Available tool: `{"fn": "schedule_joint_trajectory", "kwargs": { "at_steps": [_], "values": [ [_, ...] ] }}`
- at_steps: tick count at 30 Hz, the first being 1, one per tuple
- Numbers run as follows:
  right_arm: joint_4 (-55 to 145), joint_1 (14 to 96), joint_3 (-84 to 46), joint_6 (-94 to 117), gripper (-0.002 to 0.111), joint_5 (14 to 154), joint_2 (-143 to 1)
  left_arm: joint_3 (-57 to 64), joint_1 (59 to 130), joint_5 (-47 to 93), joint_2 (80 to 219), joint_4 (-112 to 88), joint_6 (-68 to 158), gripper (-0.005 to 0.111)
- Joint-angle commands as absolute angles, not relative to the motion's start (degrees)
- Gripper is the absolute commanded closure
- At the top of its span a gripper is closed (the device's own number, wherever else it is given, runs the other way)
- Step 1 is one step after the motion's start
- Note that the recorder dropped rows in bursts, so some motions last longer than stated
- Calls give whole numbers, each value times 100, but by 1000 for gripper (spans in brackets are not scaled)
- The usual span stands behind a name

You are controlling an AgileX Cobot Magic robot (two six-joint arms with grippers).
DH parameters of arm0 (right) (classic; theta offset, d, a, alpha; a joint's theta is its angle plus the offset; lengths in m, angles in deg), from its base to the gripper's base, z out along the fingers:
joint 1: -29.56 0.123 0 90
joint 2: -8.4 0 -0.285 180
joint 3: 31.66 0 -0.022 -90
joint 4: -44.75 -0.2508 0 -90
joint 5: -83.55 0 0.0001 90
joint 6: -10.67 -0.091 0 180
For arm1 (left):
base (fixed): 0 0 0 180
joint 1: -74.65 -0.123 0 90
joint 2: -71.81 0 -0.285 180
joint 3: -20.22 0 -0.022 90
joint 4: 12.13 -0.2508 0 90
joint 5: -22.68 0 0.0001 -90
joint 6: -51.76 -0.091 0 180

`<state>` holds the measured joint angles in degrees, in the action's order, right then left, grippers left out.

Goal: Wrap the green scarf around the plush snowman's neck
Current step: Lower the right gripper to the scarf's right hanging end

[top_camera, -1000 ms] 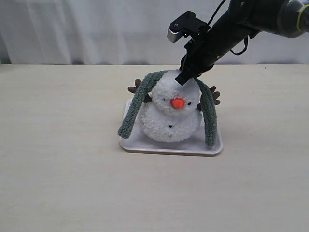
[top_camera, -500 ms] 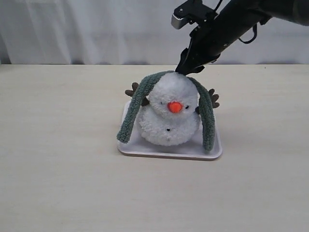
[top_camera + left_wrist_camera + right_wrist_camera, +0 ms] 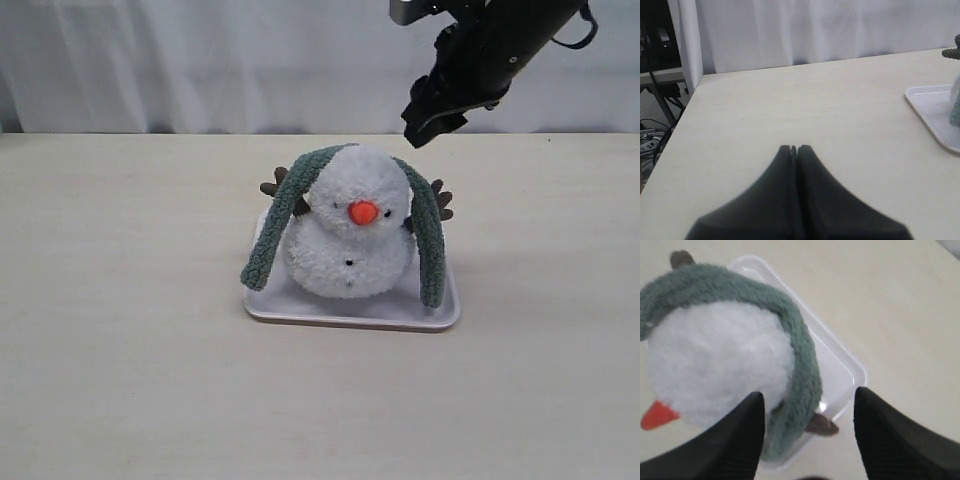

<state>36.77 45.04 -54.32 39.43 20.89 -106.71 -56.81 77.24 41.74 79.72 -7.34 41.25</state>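
Overhead, the right gripper [image 3: 433, 118] hung in the air at 1 o'clock from the snowman [image 3: 350, 245], touching nothing. Its wrist view showed the two fingers [image 3: 735, 440] half open, empty, with the toy's head below them.

Snowman sat upright on a white tray [image 3: 445, 312] at mid-table [image 3: 120, 360], orange nose [image 3: 364, 212] facing the exterior camera. Brown twig arms poked out at 10 and 2 o'clock.

Scarf [image 3: 278, 220] lay draped over the crown and back of the head, not down at the neck [image 3: 345, 232]. One end hung to 8 o'clock, its tip at the tray's edge; the other hung to 4 o'clock, its tip on the tray. Ends were apart and uncrossed, so the front of the neck was bare.

Left gripper [image 3: 794, 148] was seen only in its wrist view: fingers pressed together, holding nothing, well above bare table. Tray corner showed at 3 o'clock of that picture's centre.

White curtain [image 3: 200, 60] backed the table.
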Motion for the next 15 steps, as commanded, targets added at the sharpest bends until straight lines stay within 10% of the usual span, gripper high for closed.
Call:
{"fn": "schedule_joint_trajectory", "kwargs": {
  "at_steps": [1,15],
  "values": [
    [4122,4496,-5405,3248,57,1504,-10604,-5700,7705,4107,7960,-709,4140,107],
    [3266,4507,-3608,3510,57,1926,-10494,-5700,7705,4107,7960,-709,4140,107]
  ]
}}
